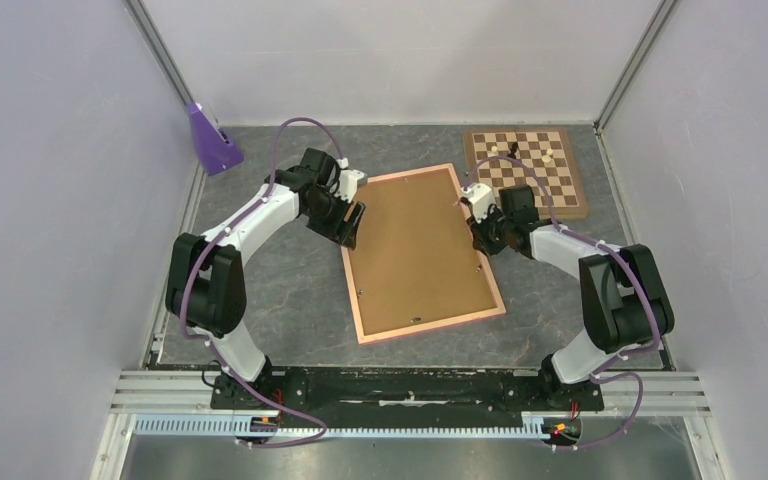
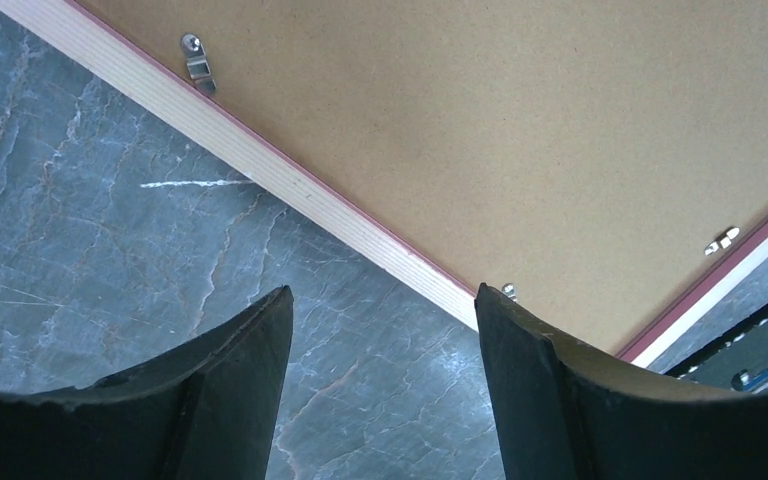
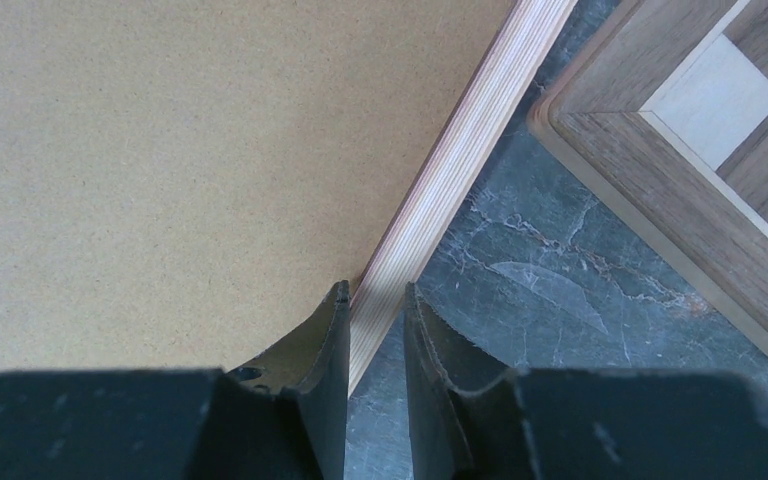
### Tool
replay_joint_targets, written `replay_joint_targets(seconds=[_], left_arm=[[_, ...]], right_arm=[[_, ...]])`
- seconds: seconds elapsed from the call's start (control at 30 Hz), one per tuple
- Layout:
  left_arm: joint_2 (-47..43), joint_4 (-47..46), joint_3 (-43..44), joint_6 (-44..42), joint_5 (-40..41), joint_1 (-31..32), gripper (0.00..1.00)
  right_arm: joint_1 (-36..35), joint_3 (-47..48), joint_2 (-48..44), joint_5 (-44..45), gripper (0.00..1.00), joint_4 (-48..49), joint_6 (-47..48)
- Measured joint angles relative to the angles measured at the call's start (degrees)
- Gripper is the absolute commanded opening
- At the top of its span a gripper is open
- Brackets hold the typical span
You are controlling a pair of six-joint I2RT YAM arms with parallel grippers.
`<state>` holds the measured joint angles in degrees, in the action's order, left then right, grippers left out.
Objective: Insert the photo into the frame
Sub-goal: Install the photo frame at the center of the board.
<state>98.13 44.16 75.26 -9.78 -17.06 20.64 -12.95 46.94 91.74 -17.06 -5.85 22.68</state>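
The frame [image 1: 430, 326] lies face down in the middle of the table, its pale wood rim [image 2: 260, 170] around a plain brown backing board [image 1: 415, 250]. The photo is hidden. My left gripper [image 1: 345, 228] hovers at the frame's left edge. It is open [image 2: 382, 300], with bare table between its fingers and the right finger over the rim. My right gripper [image 1: 478, 238] is at the frame's right edge. Its jaws [image 3: 372, 295] stand a narrow gap apart on the rim [image 3: 460, 150], gripping it. The left finger is over the board [image 3: 160, 150] and the right one over the table.
A brown-and-cream chessboard [image 1: 526, 172] with a few pieces lies at the back right, close to the frame's right edge [image 3: 700, 150]. A purple block [image 1: 210, 140] stands at the back left. Small metal turn clips [image 2: 198, 62] sit on the frame's back.
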Motion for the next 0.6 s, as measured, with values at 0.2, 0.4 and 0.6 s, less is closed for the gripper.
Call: replay_joint_targets(seconds=[0.2,0.4,0.6], left_arm=[[0.0,-0.2,-0.3,-3.0,0.5,0.0,0.74],[0.0,0.0,-1.0,-7.4,1.0,0.0,0.74],[0.0,0.1,-0.7,-9.5,2.0,0.0,0.74]], right_arm=[[-2.4,1.6,0.5,0.8,0.09,-2.7,3.8],[-3.3,6.4,3.9,-0.9,0.09,-6.3,8.7],[-3.7,12.3,7.4,-4.2,0.09,-11.6,16.2]])
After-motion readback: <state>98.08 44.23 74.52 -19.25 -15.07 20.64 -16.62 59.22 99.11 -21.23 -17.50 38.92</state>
